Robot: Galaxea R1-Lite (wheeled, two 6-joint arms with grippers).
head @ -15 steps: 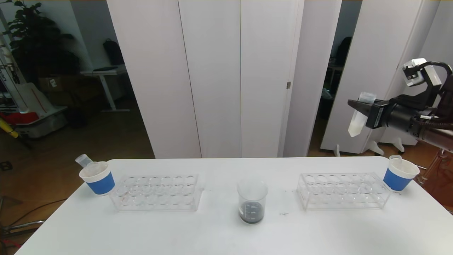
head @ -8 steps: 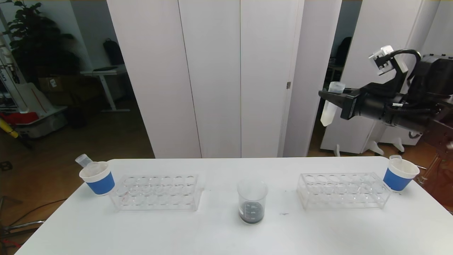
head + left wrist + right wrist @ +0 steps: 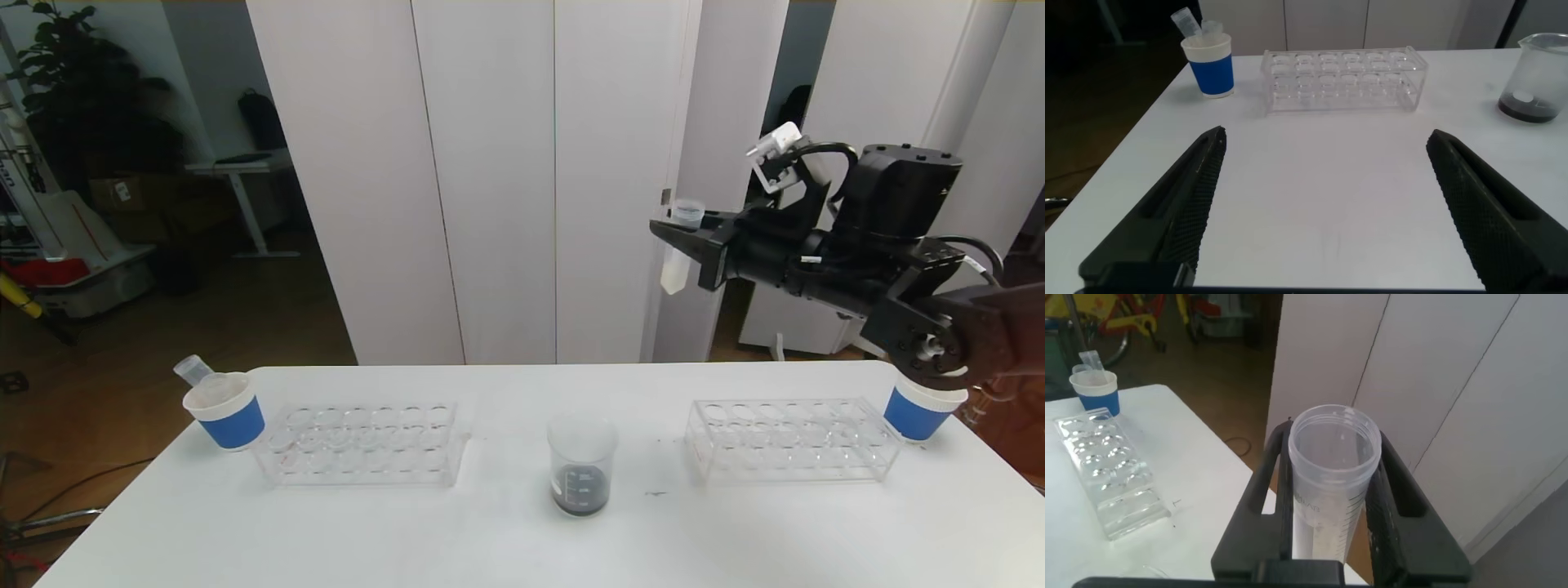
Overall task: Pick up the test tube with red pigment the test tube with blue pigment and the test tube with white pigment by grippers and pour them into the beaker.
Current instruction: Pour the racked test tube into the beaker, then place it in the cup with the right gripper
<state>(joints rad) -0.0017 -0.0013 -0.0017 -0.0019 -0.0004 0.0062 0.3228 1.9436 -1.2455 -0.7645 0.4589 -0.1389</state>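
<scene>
While the right gripper (image 3: pixel 682 237) clenches the test tube with white pigment (image 3: pixel 678 260), the tube hangs upright, mouth up, high above the table (image 3: pixel 506 539).

The right wrist view alone looks down its open mouth; the left wrist view alone shows the left gripper (image 3: pixel 1327 212) spread open, low over the table. Since a second ago the tube has travelled leftward toward the beaker (image 3: pixel 581 464), which stands between two racks.
</scene>
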